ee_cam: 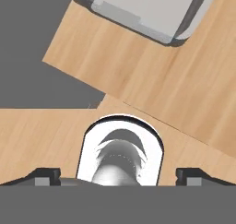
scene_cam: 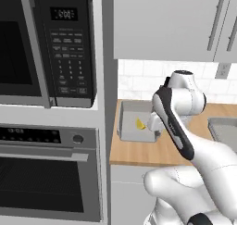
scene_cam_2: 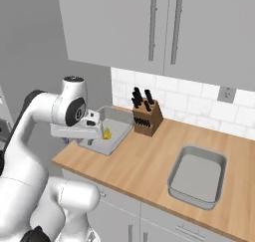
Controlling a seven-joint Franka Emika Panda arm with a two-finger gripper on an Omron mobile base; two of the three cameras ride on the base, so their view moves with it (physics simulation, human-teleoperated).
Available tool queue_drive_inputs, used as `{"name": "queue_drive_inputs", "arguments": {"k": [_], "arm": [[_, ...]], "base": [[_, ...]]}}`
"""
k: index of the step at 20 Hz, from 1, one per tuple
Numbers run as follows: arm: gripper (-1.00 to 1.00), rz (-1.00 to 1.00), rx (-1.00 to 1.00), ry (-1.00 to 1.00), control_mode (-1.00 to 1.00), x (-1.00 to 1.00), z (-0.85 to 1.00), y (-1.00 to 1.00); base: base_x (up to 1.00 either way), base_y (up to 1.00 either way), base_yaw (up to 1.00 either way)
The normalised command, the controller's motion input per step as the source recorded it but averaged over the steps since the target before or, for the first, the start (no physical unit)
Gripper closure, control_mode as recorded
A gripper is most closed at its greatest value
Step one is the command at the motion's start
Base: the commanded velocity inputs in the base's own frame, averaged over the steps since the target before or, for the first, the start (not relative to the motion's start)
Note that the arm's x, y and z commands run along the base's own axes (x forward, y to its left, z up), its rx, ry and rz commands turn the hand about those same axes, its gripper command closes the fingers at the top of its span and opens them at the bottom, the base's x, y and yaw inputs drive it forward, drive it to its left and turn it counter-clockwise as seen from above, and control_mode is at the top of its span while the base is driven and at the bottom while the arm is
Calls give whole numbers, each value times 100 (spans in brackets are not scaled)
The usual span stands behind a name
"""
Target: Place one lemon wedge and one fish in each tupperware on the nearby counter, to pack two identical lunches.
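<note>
Yellow lemon wedge [scene_cam: 139, 124] lies in left tupperware [scene_cam: 127, 129].
Claw [ee_cam: 118, 176] wide open, empty; wedge looks light, slippery: pinch its flat flanks.

Bright, even rendered lighting throughout, with soft faint shadows, no glare, and slightly soft low-resolution edges.

Readable text: almost none.
The microwave [scene_cam: 46, 46] has a small dark display [scene_cam: 64, 14] with pale digits and a keypad [scene_cam: 69, 62] with rows of tiny labels, all too blurred to read; the oven panel [scene_cam: 30, 135] marks are likewise illegible.
</note>
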Motion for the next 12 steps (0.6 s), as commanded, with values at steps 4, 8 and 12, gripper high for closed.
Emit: {"name": "queue_drive_inputs", "arguments": {"k": [4,8,12], "arm": [[-100,0,-1,-3,-100,-97,0,10],[-100,0,-2,-4,-100,-50,0,4],[-100,0,0,0,-100,0,0,0]], "base": [[0,0,0],[0,0,0],[0,0,0]]}}
